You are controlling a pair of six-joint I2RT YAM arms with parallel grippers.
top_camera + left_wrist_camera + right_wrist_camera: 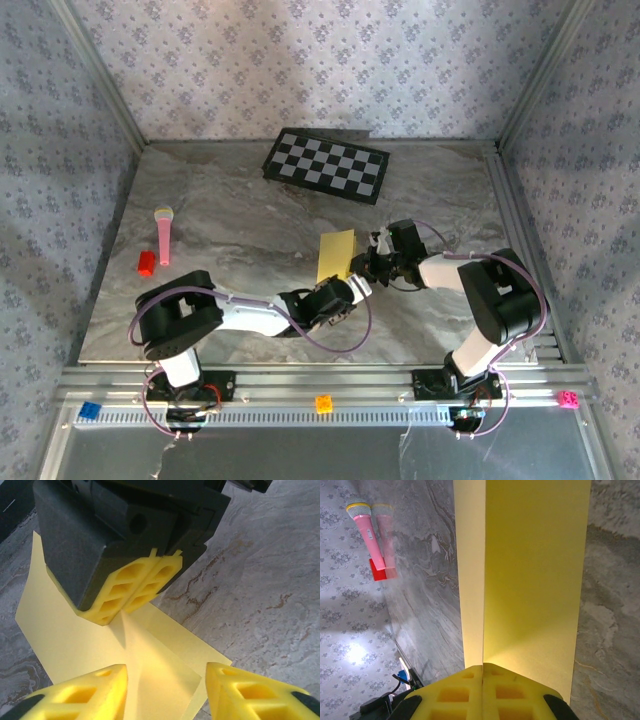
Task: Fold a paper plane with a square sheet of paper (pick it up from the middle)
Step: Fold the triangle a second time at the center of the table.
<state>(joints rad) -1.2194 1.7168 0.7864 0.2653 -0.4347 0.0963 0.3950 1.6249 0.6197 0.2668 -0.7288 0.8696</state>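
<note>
A yellow sheet of paper (pixel 335 252), folded along one straight crease so that its layers overlap in a narrow strip, sits on the marble-patterned table (pixel 230 205) where two robot arms meet. The right end effector (pixel 483 668) is closed on the sheet's edge (pixel 530 570), and the crease runs straight out from the seam between its yellow fingers. The left end effector (pixel 165 672) stands open, its fingers apart on either side of the nearest part of the paper (pixel 70 635). The right end effector (pixel 120 614) stands directly ahead of it, planted on the sheet and blocking the way forward. From above, the left end effector (pixel 352 287) and right end effector (pixel 372 262) sit close together at the sheet's near right side. Well beyond the right end effector, past the paper, lie a pink toy microphone (pixel 163 232) and, near it, a red block (pixel 147 262). A checkerboard (pixel 327 166) lies farther off, at the table's far edge.
</note>
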